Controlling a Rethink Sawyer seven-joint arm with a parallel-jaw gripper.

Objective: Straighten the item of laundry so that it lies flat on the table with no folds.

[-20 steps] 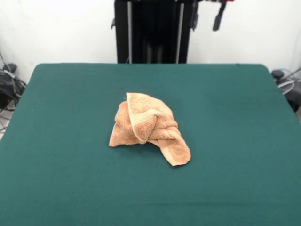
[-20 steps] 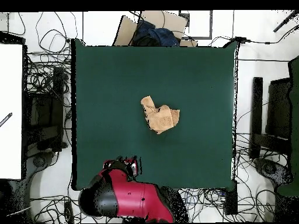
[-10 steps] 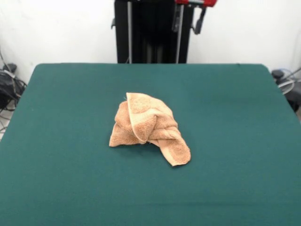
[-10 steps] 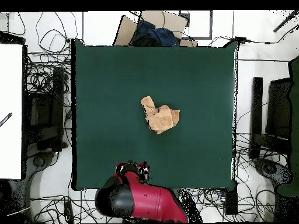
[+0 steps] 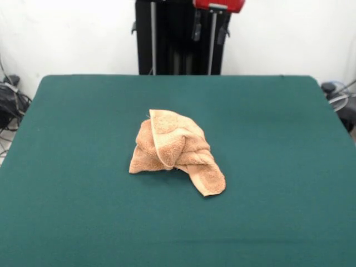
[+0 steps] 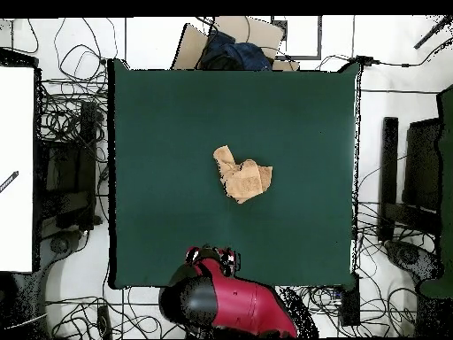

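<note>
The item of laundry (image 5: 175,150) is an orange-tan terry towel, crumpled in a folded heap near the middle of the dark green table (image 5: 278,139). One corner flap sticks out toward the near right in the front view. From overhead the towel (image 6: 242,177) sits just right of the centre of the table (image 6: 168,133). My gripper (image 5: 209,33) hangs high at the far edge, well away from the towel, open and holding nothing. In the overhead view the gripper (image 6: 212,257) shows at the table's bottom edge, on the end of the red arm (image 6: 234,305).
Tangled cables (image 6: 66,133) lie on the floor on both sides of the table. A cardboard box with a dark blue thing (image 6: 232,49) stands beyond the table's top edge in the overhead view. A white board (image 6: 16,168) is at the left.
The arm has swung sideways along the table's edge: leftward in the front view, rightward from overhead. The towel has not moved.
</note>
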